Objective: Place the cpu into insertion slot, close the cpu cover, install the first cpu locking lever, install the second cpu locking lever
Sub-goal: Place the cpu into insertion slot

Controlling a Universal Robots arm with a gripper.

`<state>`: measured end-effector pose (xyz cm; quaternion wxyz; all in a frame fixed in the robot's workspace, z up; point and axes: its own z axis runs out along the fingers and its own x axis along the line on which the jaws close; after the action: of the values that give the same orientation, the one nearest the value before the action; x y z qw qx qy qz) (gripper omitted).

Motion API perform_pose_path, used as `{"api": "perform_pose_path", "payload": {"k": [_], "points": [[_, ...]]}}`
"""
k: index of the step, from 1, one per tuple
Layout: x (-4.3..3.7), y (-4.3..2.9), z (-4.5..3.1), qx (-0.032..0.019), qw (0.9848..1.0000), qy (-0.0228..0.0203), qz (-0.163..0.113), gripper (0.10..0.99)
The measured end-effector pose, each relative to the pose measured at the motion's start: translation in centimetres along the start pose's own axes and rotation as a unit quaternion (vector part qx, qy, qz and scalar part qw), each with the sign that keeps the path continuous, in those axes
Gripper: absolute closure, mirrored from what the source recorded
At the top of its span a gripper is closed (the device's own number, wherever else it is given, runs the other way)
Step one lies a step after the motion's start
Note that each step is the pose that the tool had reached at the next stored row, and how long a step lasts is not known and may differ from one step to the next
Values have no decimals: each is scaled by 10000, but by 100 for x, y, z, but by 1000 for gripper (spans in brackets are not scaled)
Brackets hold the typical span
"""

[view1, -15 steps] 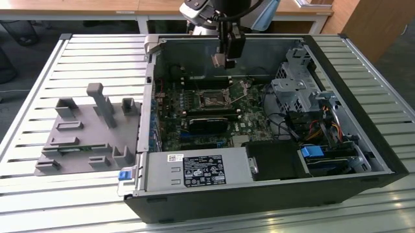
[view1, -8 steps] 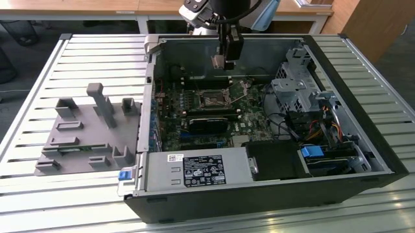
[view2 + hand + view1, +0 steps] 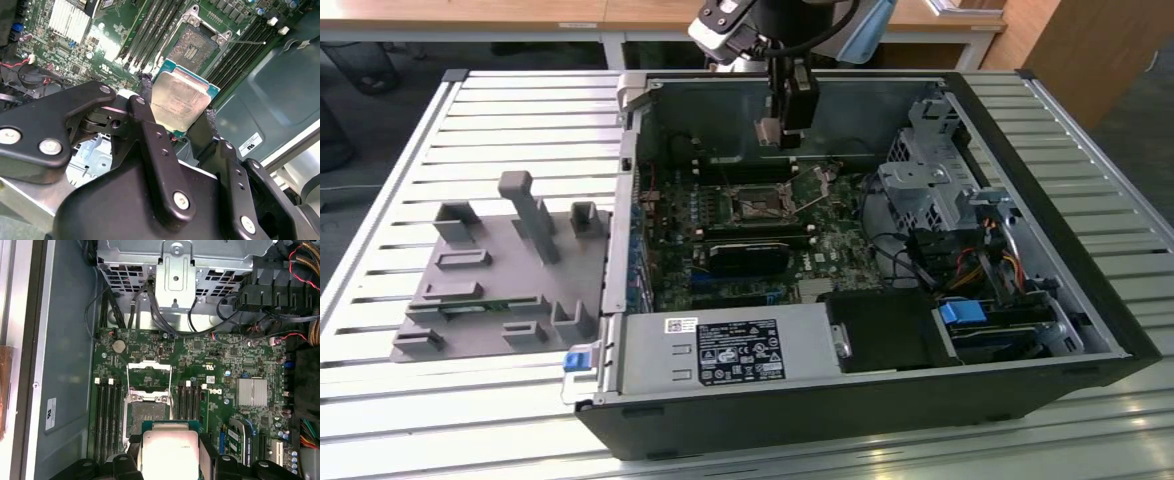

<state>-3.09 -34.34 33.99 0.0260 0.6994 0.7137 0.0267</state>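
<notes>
Above the motherboard (image 3: pixel 200 370), claw (image 3: pixel 177 102): fingers (image 3: pixel 146 87) closed on opposite edges of the cpu (image 3: pixel 181 99).
cpu: held clear of the board, metal top showing.
insertion slot (image 3: pixel 142 416): beneath the claw, just beyond the cpu, uncovered.
cpu cover (image 3: pixel 149 364): swung open, past the slot from the claw.
computer case (image 3: pixel 854 415): open around the claw, lying on the slatted counter (image 3: pixel 454 425).

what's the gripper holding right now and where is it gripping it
The gripper holds the cpu, pinched by two opposite edges between its fingers, metal top showing; it is not yet in the insertion slot.
</notes>
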Motion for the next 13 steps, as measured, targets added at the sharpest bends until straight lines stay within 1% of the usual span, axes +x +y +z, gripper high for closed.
{"api": "perform_pose_path", "payload": {"k": [9, 13], "points": [[0, -5, 64, 9, 10000, -2, 7, 549], [0, -7, 91, 9, 10000, -22, 6, 549]]}}
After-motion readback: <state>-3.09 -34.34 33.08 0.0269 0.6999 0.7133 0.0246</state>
